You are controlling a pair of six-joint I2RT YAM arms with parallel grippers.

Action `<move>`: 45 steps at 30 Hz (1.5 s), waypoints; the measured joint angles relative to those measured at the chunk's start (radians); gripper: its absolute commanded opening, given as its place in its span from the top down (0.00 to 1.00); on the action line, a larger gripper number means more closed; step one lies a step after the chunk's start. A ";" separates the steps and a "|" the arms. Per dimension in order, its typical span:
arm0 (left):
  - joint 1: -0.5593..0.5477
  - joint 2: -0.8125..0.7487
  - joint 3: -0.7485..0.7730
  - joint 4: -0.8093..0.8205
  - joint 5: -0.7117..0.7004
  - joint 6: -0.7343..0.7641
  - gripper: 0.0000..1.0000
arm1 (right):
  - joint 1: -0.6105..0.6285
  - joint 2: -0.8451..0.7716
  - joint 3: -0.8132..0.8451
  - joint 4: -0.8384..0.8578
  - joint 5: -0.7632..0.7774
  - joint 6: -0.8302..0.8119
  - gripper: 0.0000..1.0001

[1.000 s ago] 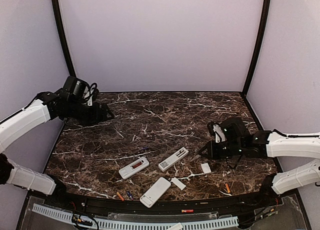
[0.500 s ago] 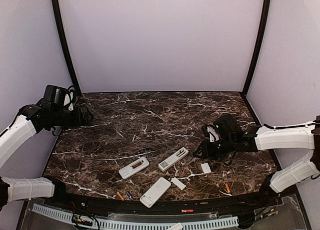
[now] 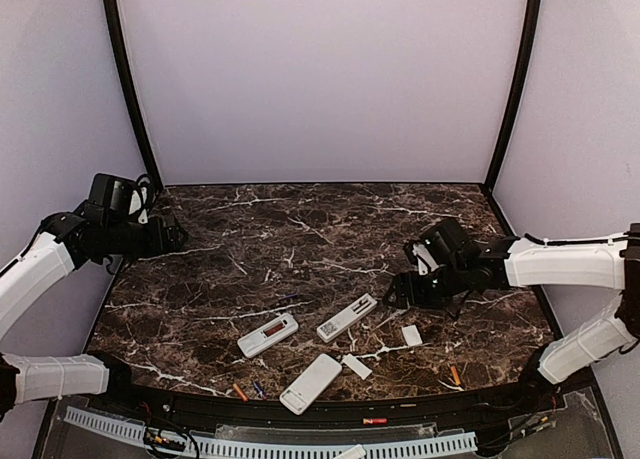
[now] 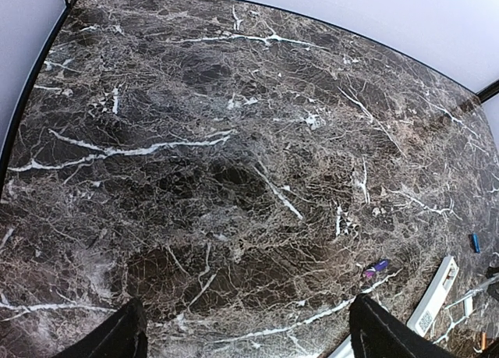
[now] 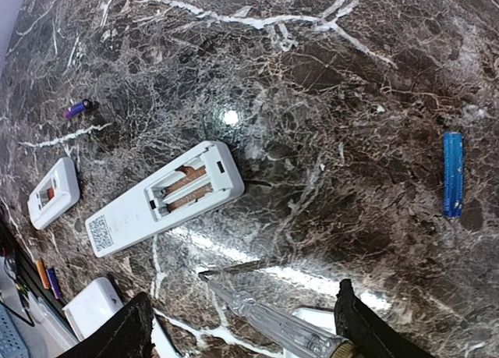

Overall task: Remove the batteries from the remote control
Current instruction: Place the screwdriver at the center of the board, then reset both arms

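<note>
The right jaws stood spread, gripping nothing, with a clear-handled tool (image 5: 269, 327) lying between them. Just ahead lay the remote control (image 5: 132, 221), compartment uncovered, no batteries inside, and a blue battery (image 5: 452, 175) farther off to one side. The left jaws gaped empty above the table (image 4: 234, 179).

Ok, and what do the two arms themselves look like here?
The left arm and right arm both have smooth white shell links that end in bulky black wrist units. Loose black cables loop over the left wrist. The fingers are plain black, and no markings are legible.
</note>
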 measured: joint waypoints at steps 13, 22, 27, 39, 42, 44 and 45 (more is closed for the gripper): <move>0.000 -0.005 0.000 0.006 0.000 0.000 0.10 | 0.000 0.002 0.076 -0.182 0.207 -0.094 0.01; 0.000 -0.006 0.000 0.021 0.001 -0.014 0.10 | 0.018 0.012 0.153 -0.276 0.363 -0.197 0.01; 0.000 -0.005 -0.006 0.042 0.001 -0.032 0.09 | 0.002 -0.022 0.148 -0.267 0.377 -0.208 0.01; 0.158 0.172 -0.085 0.288 -0.023 -0.066 0.06 | -0.375 -0.222 -0.013 -0.002 0.242 -0.234 0.01; 0.291 0.180 -0.129 0.369 0.023 -0.079 0.04 | -0.576 -0.266 -0.054 0.072 0.170 -0.268 0.01; 0.373 0.178 -0.155 0.425 0.036 -0.083 0.03 | -0.687 -0.288 -0.074 0.115 0.150 -0.291 0.01; 0.403 0.174 -0.169 0.455 0.035 -0.083 0.03 | -0.736 -0.298 -0.084 0.139 0.140 -0.299 0.01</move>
